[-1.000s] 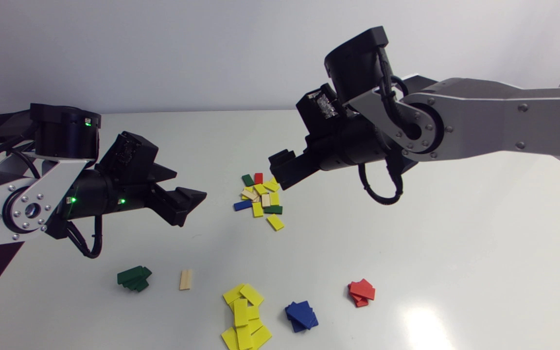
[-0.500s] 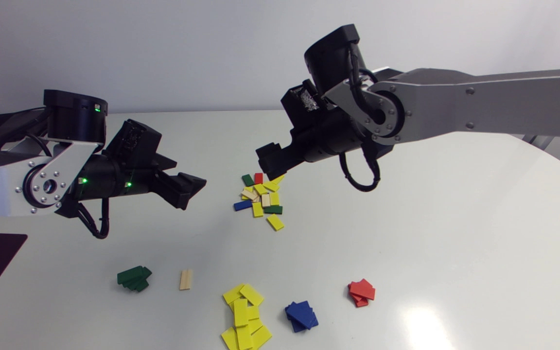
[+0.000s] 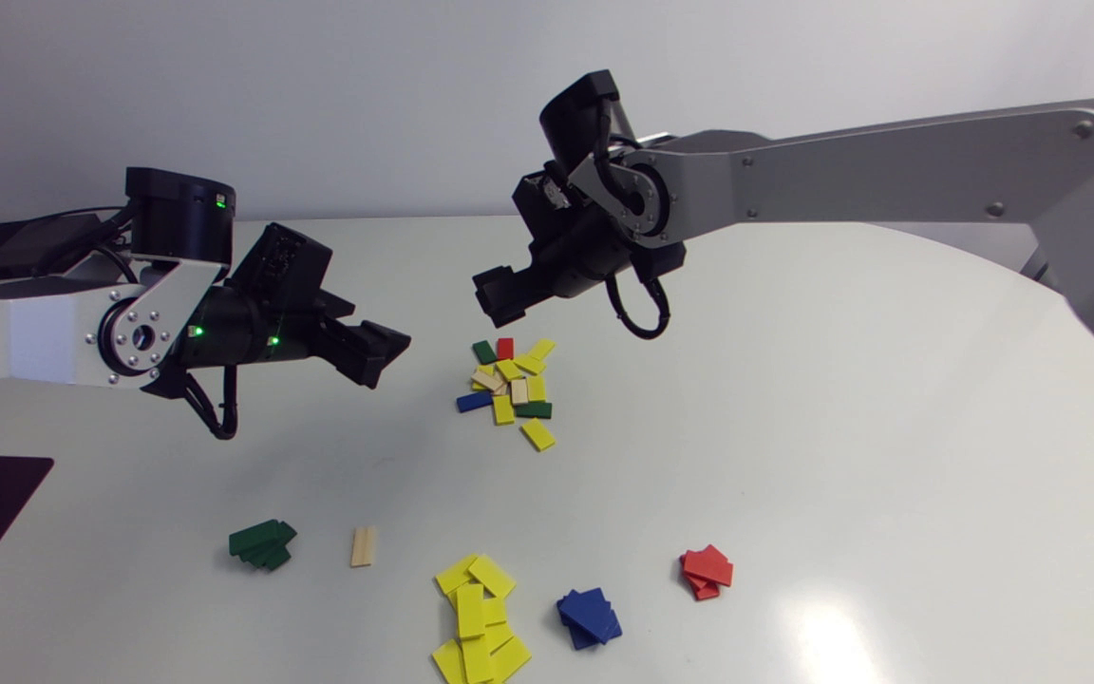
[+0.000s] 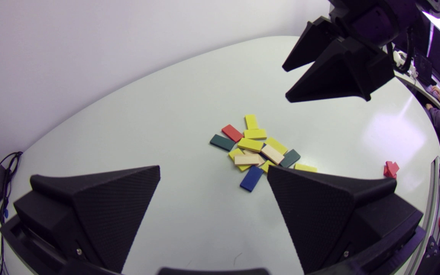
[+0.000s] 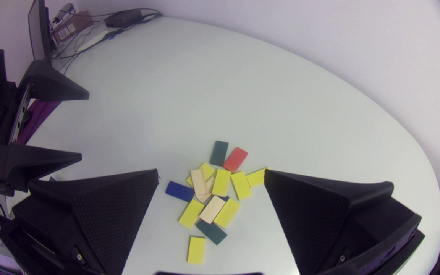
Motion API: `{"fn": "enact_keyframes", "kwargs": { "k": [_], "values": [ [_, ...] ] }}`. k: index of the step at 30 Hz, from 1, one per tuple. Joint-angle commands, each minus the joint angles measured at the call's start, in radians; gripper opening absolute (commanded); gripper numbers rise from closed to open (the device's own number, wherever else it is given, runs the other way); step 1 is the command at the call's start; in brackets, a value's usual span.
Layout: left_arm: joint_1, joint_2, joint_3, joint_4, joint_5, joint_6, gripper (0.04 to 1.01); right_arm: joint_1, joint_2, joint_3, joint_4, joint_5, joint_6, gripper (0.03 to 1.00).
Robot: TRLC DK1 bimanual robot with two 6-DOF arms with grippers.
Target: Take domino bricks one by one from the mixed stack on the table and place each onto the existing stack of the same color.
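Above the mixed pile of bricks (image 3: pixel 512 385), the right gripper (image 3: pixel 499 293) hangs spread and empty; the left gripper (image 3: pixel 378 347) hovers nearby, likewise spread, holding nothing.

You'll find the counter (image 3: pixel 794 427) smooth, pale and semi-glossy, with one glare patch. In the mixed stack (image 3: pixel 512 385) the coloured bricks look painted, satin; the pale bricks (image 5: pixel 199 182) read as bare wood. On your left gripper (image 4: pixel 213 168) the fingers (image 4: pixel 120 206) are matt black plastic, inner faces finely stippled. The right arm link (image 3: pixel 889 176) is smooth silver-grey metal.
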Motion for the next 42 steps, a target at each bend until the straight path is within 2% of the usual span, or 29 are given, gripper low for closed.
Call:
{"fn": "enact_keyframes", "kwargs": {
  "k": [1,11,22,30,42],
  "values": [
    [0.008,0.039,0.042,0.018,-0.005,-0.014,1.002,-0.006,0.071,0.07,-0.032,-0.002,-0.002,0.969],
    [0.011,0.085,0.059,0.042,-0.005,-0.008,1.002,-0.019,0.228,0.261,-0.105,-0.01,-0.007,0.969],
    [0.012,0.114,0.062,0.059,-0.005,-0.001,1.002,-0.023,0.377,0.465,-0.242,-0.032,-0.004,0.969],
    [0.012,0.121,0.064,0.065,-0.005,0.005,1.002,-0.02,0.493,0.632,-0.372,-0.036,0.024,0.969],
    [0.017,0.124,0.067,0.068,0.0,0.011,1.002,-0.016,0.611,0.819,-0.472,-0.036,0.05,0.969]
  ]
}}
